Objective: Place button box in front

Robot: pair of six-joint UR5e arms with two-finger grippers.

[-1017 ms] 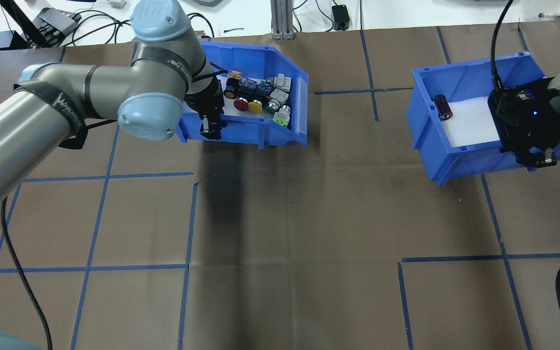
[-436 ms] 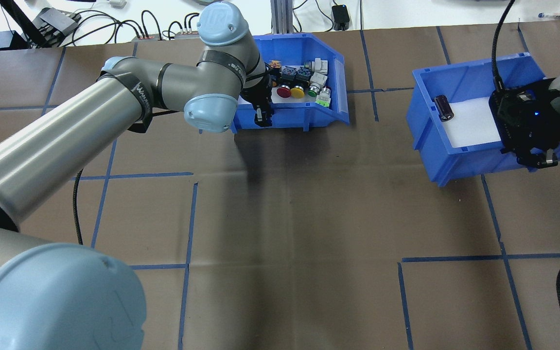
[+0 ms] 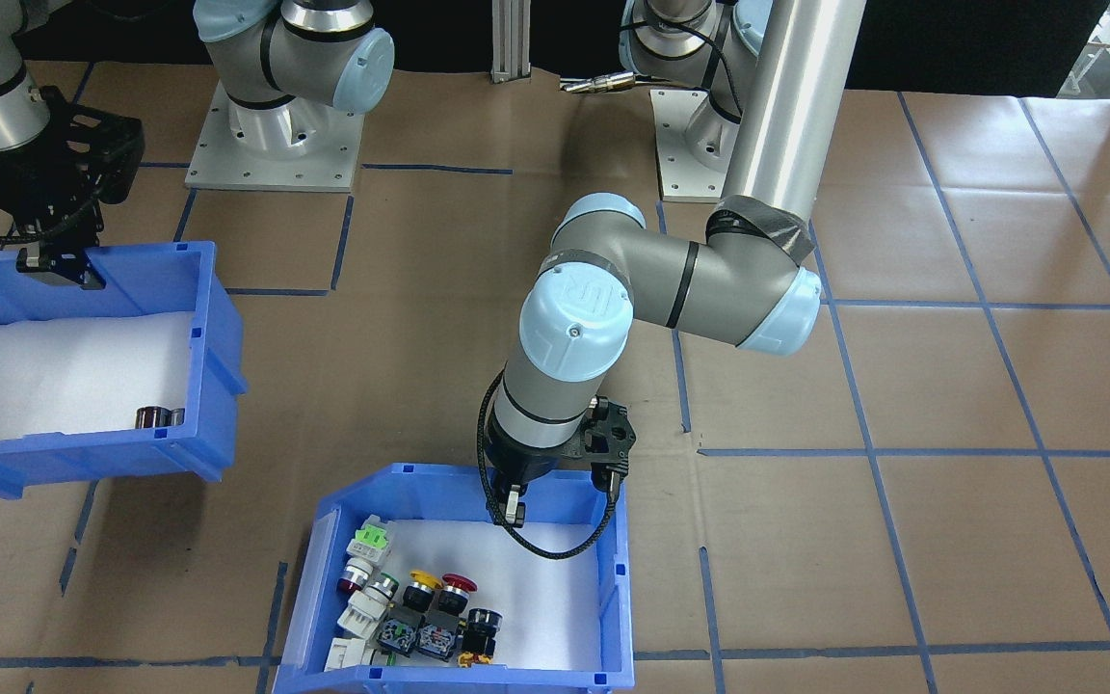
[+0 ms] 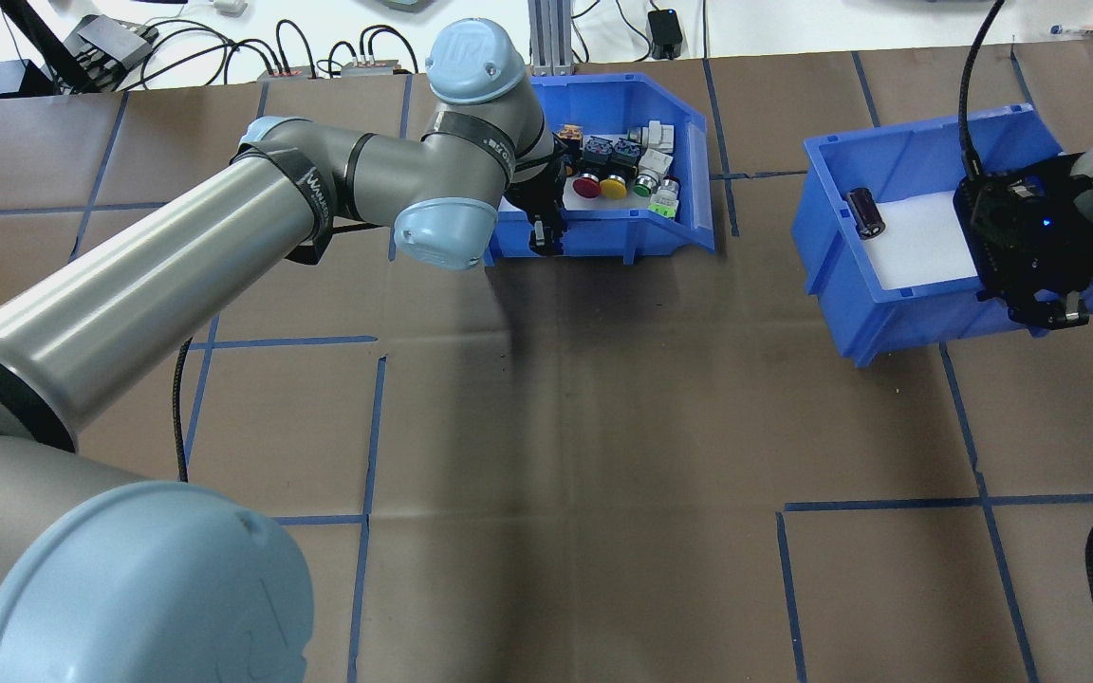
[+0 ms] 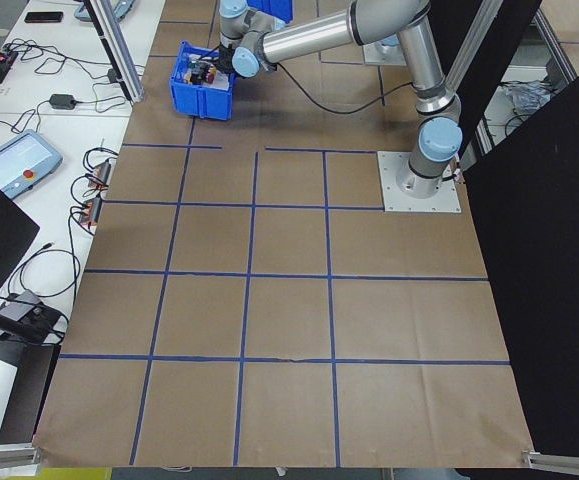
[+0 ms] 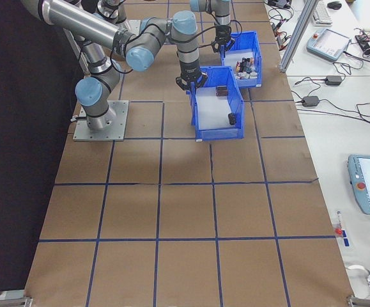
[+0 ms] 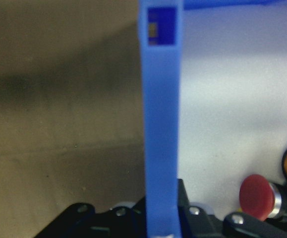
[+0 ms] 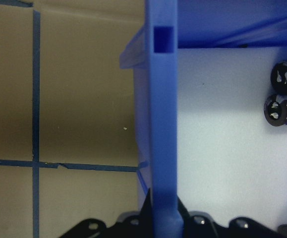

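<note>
Wrist views alone show each rim pinched: left gripper (image 4: 539, 239) grips the button box (image 4: 689, 223) wall, far centre; right gripper (image 4: 1045, 311) clamps the second bin (image 4: 831, 237), arm bent.

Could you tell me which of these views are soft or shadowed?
Left wrist view: the button box wall is blurred and the red button soft. Right wrist view: sharper, the capacitors readable. Overhead view: a dark shadow band on the table below the left gripper.
</note>
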